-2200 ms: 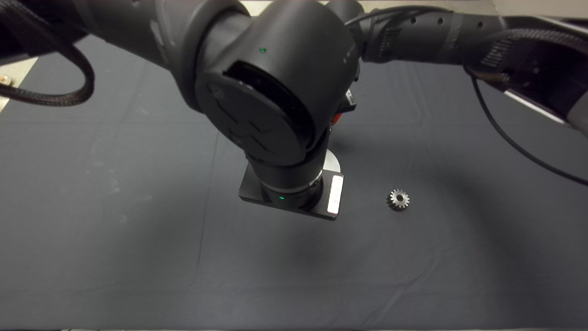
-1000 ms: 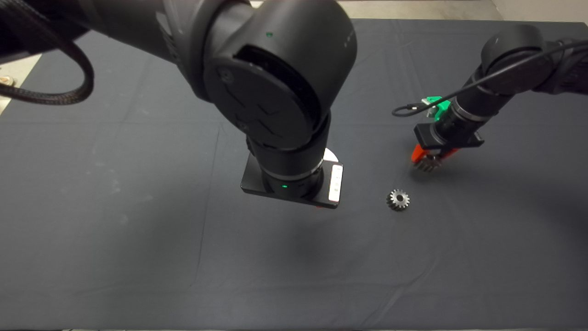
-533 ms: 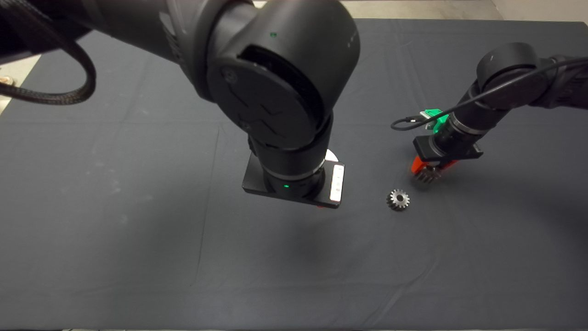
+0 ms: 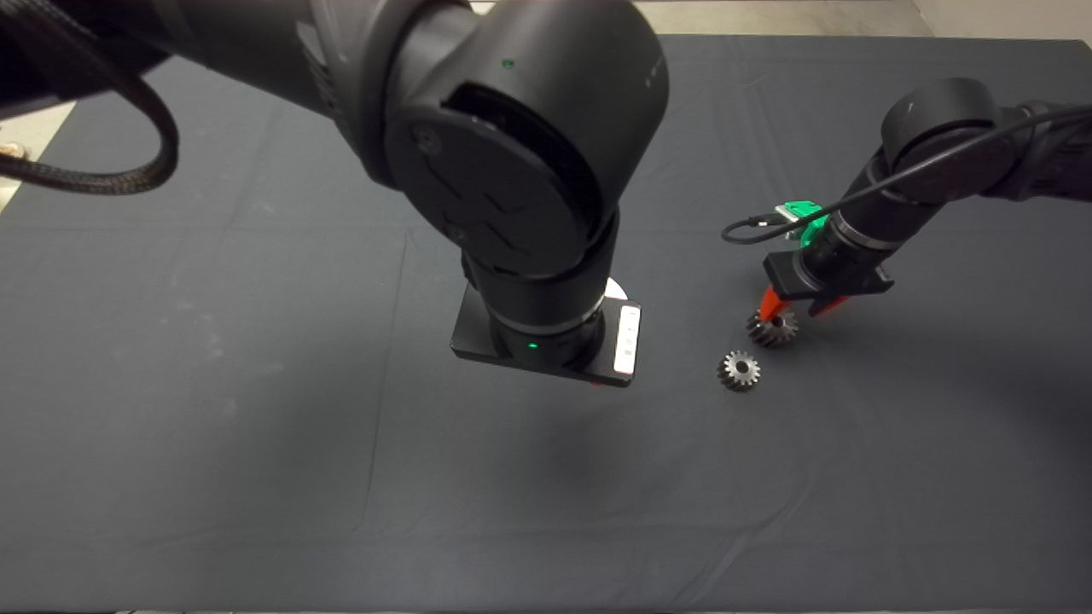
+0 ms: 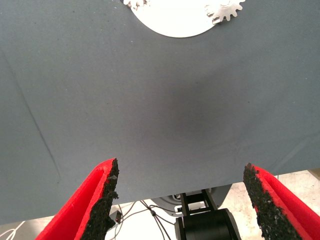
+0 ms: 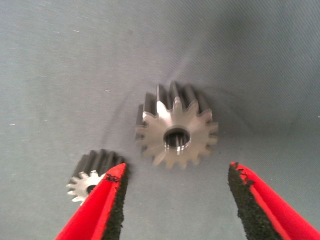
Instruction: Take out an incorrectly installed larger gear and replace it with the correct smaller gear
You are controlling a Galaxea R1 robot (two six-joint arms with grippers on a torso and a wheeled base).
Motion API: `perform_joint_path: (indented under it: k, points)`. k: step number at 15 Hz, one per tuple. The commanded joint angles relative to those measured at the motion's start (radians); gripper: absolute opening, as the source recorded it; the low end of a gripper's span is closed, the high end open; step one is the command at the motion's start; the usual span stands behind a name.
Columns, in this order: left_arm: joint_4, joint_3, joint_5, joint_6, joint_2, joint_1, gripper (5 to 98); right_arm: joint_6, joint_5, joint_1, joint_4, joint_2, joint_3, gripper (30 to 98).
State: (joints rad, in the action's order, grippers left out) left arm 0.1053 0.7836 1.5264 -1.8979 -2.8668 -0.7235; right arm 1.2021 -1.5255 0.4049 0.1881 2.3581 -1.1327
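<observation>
1. The larger gear [image 6: 176, 132], a shiny silver-grey metal piece with long flared teeth and a small centre hole, lies flat on the dark mat [image 4: 213, 384] covering the surface, right of centre in the head view [image 4: 772, 328].

2. The right gripper [image 6: 175, 205], green-bodied with two red, black-padded fingers [image 6: 112, 205], hangs just above that gear, released: the fingers stand spread, the gear lies in the gap between them and beyond their tips, and no pad visibly touches it.

3. From overhead, the right gripper [image 4: 792, 309] shows under its black arm, which reaches in from the right edge, with the gear at its red tips.

4. The smaller gear [image 4: 739, 371], a dark-grey metal spur gear with short teeth and a round bore, rests flat on the mat just beside the larger one, nearer the camera and apart from it.

5. In the right wrist view the smaller gear [image 6: 91, 176] sits partly behind one finger.

6. The left gripper [image 5: 182, 200] hangs over bare mat at the centre of the surface, its fingers [image 5: 102, 200] spread wide and holding nothing.

7. Overhead, the bulky black left arm [image 4: 512, 170] hides that gripper almost entirely.

8. A round white plate [image 5: 172, 20] bearing two bright silvery small gears [image 5: 225, 9] at its rim lies ahead of the left fingers.
</observation>
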Motion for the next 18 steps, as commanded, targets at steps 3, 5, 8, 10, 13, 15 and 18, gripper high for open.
perform_joint_path:
  k: [3,5,8,10,13,15,18]
  points:
    - [0.008,-0.002,0.061,-0.003,0.004,-0.022,63.5,0.026,-0.07,0.028,0.017,0.001,0.089,59.3]
    - [0.011,-0.003,0.061,-0.001,0.004,-0.022,63.5,0.112,-0.07,0.028,0.017,0.033,0.148,59.3]
    - [0.013,-0.002,0.061,-0.002,0.004,-0.022,63.5,0.187,-0.07,0.031,0.012,0.074,0.213,62.5]
    - [0.013,-0.002,0.061,-0.003,0.002,-0.022,63.5,0.225,-0.069,0.049,-0.01,0.096,0.242,64.4]
    - [0.014,-0.002,0.061,-0.003,0.0,-0.021,63.5,0.224,-0.07,0.048,-0.008,0.088,0.233,64.4]
    - [0.014,-0.003,0.061,-0.004,-0.004,-0.022,63.5,0.215,-0.07,0.046,-0.007,0.085,0.215,64.4]
    - [0.014,-0.005,0.061,-0.004,-0.003,-0.021,63.5,0.209,-0.068,0.028,-0.001,0.097,0.155,64.4]
